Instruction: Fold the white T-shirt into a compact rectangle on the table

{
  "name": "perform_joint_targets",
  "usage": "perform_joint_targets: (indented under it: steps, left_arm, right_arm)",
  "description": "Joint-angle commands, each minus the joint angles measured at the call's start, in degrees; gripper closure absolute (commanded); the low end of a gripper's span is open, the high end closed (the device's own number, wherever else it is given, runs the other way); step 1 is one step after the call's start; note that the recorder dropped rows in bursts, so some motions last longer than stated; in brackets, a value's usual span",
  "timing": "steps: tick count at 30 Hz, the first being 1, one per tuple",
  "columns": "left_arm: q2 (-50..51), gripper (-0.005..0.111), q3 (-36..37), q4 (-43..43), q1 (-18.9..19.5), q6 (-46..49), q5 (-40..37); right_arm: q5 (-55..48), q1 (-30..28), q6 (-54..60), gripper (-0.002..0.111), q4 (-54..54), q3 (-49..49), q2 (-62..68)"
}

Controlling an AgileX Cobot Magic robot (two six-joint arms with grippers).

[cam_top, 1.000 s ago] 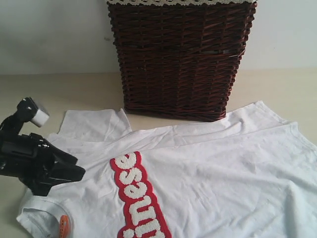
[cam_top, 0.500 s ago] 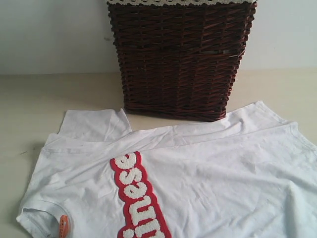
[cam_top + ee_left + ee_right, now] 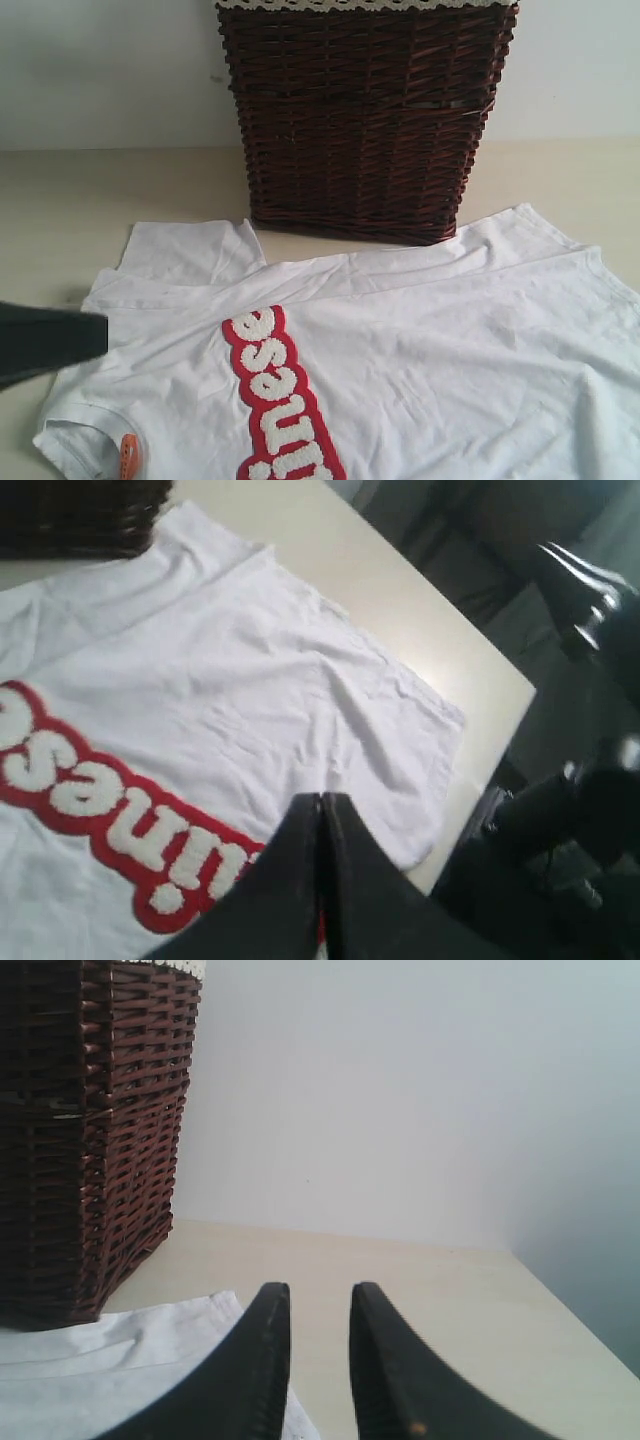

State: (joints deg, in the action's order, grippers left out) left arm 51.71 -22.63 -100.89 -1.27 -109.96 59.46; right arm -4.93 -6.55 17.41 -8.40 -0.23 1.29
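My left hand (image 3: 322, 798) is squeezed tight with nothing in it. It hangs over the white T-shirt (image 3: 250, 660), well away from the red band of letters (image 3: 100, 800). It does not touch the cloth. My right hand (image 3: 318, 1295) has a small gap between its two sides and holds nothing. It sits high by a corner of the shirt. The shirt lies spread out flat on the counter (image 3: 100, 190), front side up, not folded yet. Its far edge is right by the foot of the basket (image 3: 365, 110), and the orange tag (image 3: 128, 455) shows at the neck. I think a few things could go wrong. If I push down with the left hand closed, it cannot pinch the cloth. It would only shove the cloth and make a bumpy lump. If I lift just one side, the shirt could slide and the fold would come out crooked. The cloth could also rub on the basket and catch there. One edge lies close to the counter's rim, so a hard pull could drag the shirt off.
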Motion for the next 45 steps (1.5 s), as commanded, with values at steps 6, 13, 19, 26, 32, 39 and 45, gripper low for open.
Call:
perform_joint_targets:
  steps: [6, 13, 19, 26, 32, 39, 45]
  left_arm:
    - [4.58, 0.107, -2.95, 2.86, -0.11, -11.8, -45.06]
    - [4.96, 0.107, -2.37, 13.4, 0.0, -11.67, -56.99]
    - [4.96, 0.107, -2.24, 0.95, 0.0, 13.88, -29.95]
    - [4.96, 0.107, -2.02, 0.95, 0.0, 57.82, -1.64]
    - [11.14, 0.107, 0.1, 0.95, 0.0, 61.78, -9.29]
    - [23.93, 0.107, 0.49, 0.95, 0.0, 54.78, -8.48]
    - [22.56, 0.107, 0.49, 0.95, 0.0, 47.5, -10.17]
  right_arm:
    - [0.31, 0.2, 0.31, 0.085, -0.18, 0.23, -0.01]
    - [0.31, 0.2, 0.31, 0.085, -0.18, 0.23, -0.01]
    - [0.31, 0.2, 0.31, 0.085, -0.18, 0.23, -0.01]
    - [0.31, 0.2, 0.31, 0.085, -0.18, 0.23, -0.01]
    - [0.31, 0.2, 0.31, 0.085, -0.18, 0.23, -0.01]
    - [0.31, 0.2, 0.31, 0.085, -0.18, 0.23, -0.01]
    - [0.31, 0.2, 0.31, 0.085, -0.18, 0.23, -0.01]
